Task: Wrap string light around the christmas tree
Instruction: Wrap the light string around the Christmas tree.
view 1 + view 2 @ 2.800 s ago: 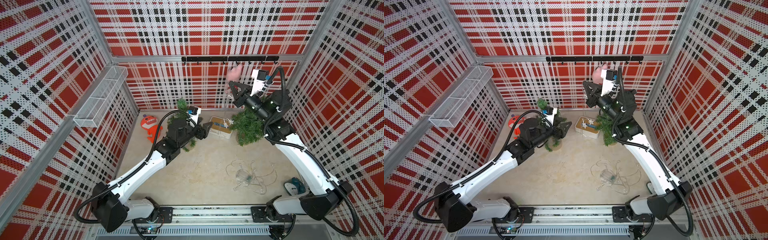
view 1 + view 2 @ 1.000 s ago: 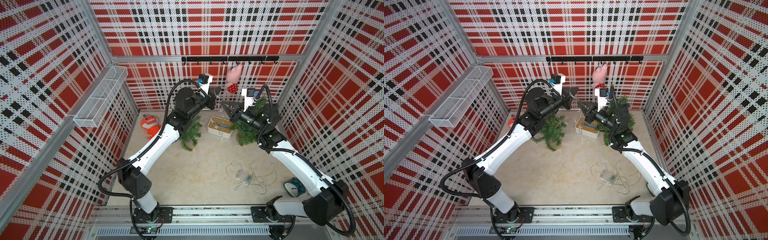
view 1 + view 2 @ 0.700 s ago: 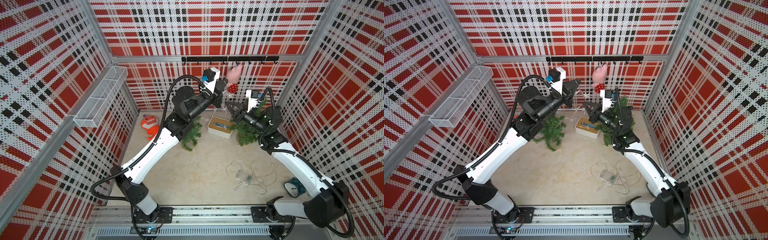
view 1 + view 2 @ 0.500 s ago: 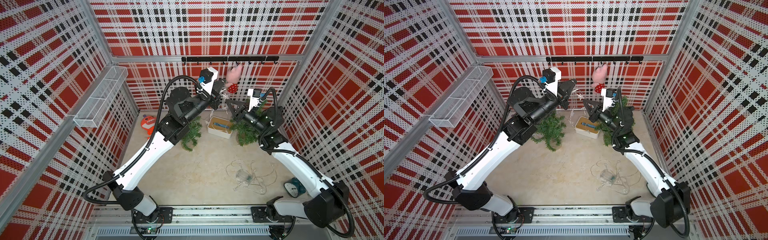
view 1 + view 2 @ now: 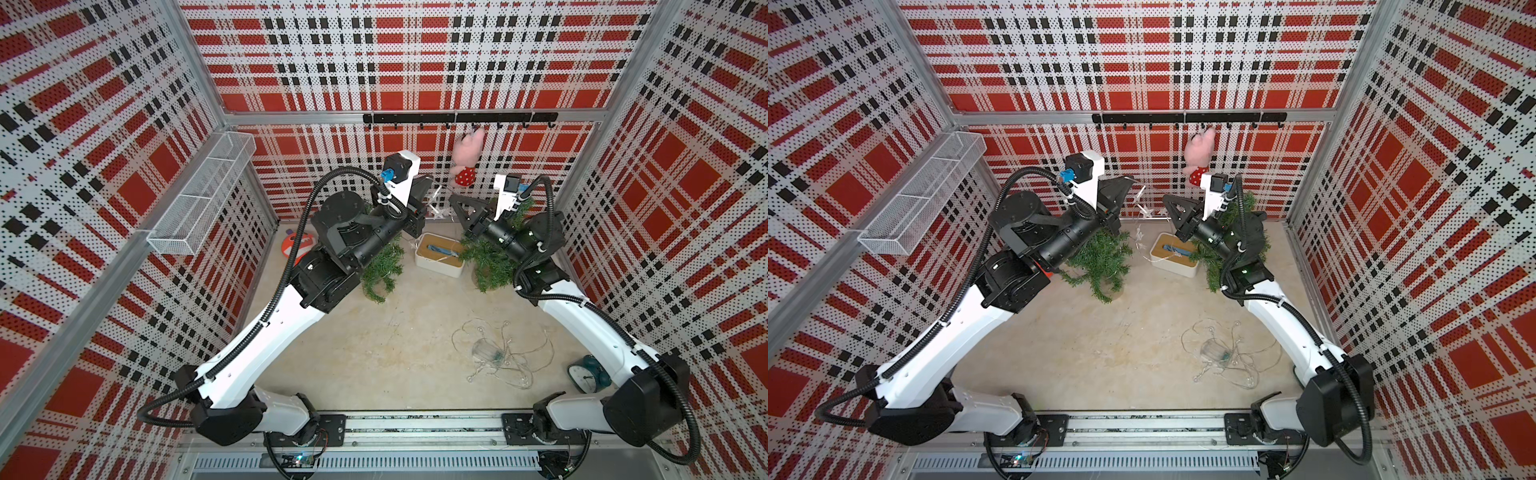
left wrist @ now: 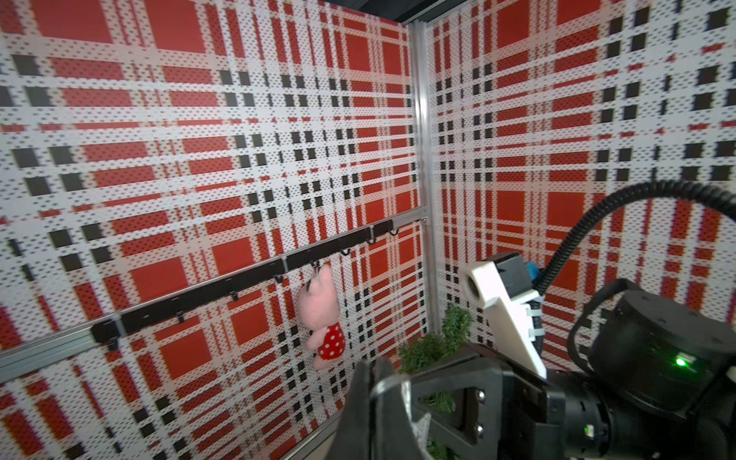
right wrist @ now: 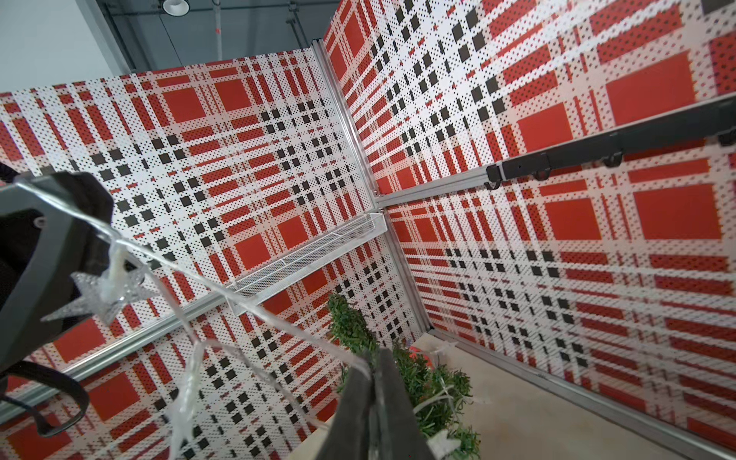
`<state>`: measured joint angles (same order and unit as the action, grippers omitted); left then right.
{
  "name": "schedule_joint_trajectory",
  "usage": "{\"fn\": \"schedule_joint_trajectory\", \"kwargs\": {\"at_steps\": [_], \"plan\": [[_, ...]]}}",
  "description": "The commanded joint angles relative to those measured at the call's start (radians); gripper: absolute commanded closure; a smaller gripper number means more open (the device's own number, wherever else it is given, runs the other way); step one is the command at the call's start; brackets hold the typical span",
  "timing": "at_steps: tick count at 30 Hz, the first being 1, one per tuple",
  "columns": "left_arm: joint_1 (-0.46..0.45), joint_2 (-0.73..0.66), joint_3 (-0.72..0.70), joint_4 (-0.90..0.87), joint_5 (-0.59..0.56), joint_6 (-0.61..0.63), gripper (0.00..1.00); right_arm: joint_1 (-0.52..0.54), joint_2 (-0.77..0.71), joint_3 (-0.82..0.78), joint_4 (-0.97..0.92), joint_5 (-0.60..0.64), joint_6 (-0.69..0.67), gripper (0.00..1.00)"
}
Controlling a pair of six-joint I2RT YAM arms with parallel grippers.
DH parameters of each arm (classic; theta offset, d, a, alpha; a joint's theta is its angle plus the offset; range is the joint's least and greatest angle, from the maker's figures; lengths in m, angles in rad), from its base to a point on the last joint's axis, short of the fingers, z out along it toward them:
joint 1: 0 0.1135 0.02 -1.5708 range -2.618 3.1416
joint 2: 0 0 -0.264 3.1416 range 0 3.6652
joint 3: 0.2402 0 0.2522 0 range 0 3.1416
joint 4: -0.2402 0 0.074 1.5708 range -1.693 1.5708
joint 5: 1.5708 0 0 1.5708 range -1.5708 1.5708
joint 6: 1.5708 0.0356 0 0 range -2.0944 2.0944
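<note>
High near the back wall, my left gripper is shut on a thin clear strand of the string light. My right gripper faces it a short way off, its jaws together on the same strand. A clear star hangs on the strand beside the left gripper's fingers. From there the strand drops to a small green christmas tree below my left arm, with wire and stars lying on its branches. Another tree stands under my right arm. The remaining string light lies in a loose pile on the floor.
A white box with a wooden top sits between the trees. A pink plush hangs from the black hook rail. A wire basket juts from the left wall. An orange toy lies back left, and a teal clock front right.
My left arm has risen from low beside its tree to high near the back wall. The right gripper has come down, so the two grippers now face each other closely.
</note>
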<state>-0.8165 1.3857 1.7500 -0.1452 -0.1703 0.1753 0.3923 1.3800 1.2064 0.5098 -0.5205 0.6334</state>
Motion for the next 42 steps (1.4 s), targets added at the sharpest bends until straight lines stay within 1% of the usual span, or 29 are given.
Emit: {"fn": "schedule_joint_trajectory", "kwargs": {"at_steps": [1, 2, 3, 4, 6, 8, 10, 13, 15, 17, 19, 20, 21, 23, 25, 30, 34, 39, 42], "plan": [[0.071, 0.019, 0.018, -0.014, -0.085, 0.009, 0.98, 0.019, 0.070, 0.022, -0.043, -0.088, 0.016, 0.85], [0.108, 0.025, 0.007, -0.007, 0.003, -0.049, 0.98, 0.033, 0.077, 0.027, -0.055, -0.096, 0.004, 0.83], [0.136, 0.029, -0.006, 0.022, 0.067, -0.101, 0.98, 0.049, 0.079, 0.019, -0.064, -0.099, -0.017, 0.80], [0.149, 0.033, -0.020, 0.053, 0.098, -0.124, 0.98, 0.063, 0.077, 0.004, -0.067, -0.092, -0.048, 0.73], [0.155, 0.051, -0.017, 0.097, 0.106, -0.130, 0.98, 0.077, 0.066, -0.046, -0.060, -0.043, -0.072, 0.53], [0.157, 0.077, 0.013, 0.114, 0.142, -0.130, 0.99, 0.078, 0.060, -0.091, -0.036, -0.015, -0.073, 0.47], [0.147, 0.097, 0.039, 0.135, 0.173, -0.118, 0.99, 0.079, 0.069, -0.113, -0.048, -0.011, -0.127, 0.42], [0.121, 0.107, 0.056, 0.160, 0.181, -0.064, 0.98, 0.088, 0.070, -0.163, -0.017, -0.004, -0.143, 0.36], [0.115, 0.117, 0.080, 0.161, 0.177, -0.046, 0.98, 0.106, 0.063, -0.216, 0.034, 0.044, -0.159, 0.32], [0.113, 0.122, 0.091, 0.160, 0.188, -0.045, 0.98, 0.120, 0.056, -0.272, 0.095, 0.106, -0.183, 0.31], [0.108, 0.115, 0.085, 0.170, 0.201, -0.041, 0.98, 0.111, 0.056, -0.309, 0.142, 0.160, -0.168, 0.35], [0.104, 0.112, 0.078, 0.180, 0.207, -0.039, 0.98, 0.102, 0.057, -0.316, 0.150, 0.187, -0.162, 0.38], [0.100, 0.109, 0.071, 0.188, 0.213, -0.037, 0.98, 0.090, 0.060, -0.323, 0.164, 0.197, -0.146, 0.42], [0.093, 0.108, 0.068, 0.193, 0.228, -0.039, 0.98, 0.068, 0.073, -0.328, 0.213, 0.177, -0.091, 0.48], [0.087, 0.113, 0.068, 0.194, 0.232, -0.042, 0.98, 0.068, 0.097, -0.315, 0.231, 0.154, -0.040, 0.50], [0.077, 0.129, 0.055, 0.205, 0.236, -0.041, 0.98, 0.114, 0.169, -0.290, 0.325, 0.134, 0.067, 0.48], [0.077, 0.141, 0.060, 0.206, 0.234, -0.041, 0.98, 0.146, 0.212, -0.270, 0.371, 0.138, 0.142, 0.43], [0.074, 0.145, 0.051, 0.206, 0.235, -0.040, 0.98, 0.168, 0.240, -0.274, 0.473, 0.131, 0.306, 0.37], [0.070, 0.135, 0.012, 0.229, 0.236, -0.052, 0.98, 0.192, 0.254, -0.252, 0.484, 0.143, 0.343, 0.33]]}}
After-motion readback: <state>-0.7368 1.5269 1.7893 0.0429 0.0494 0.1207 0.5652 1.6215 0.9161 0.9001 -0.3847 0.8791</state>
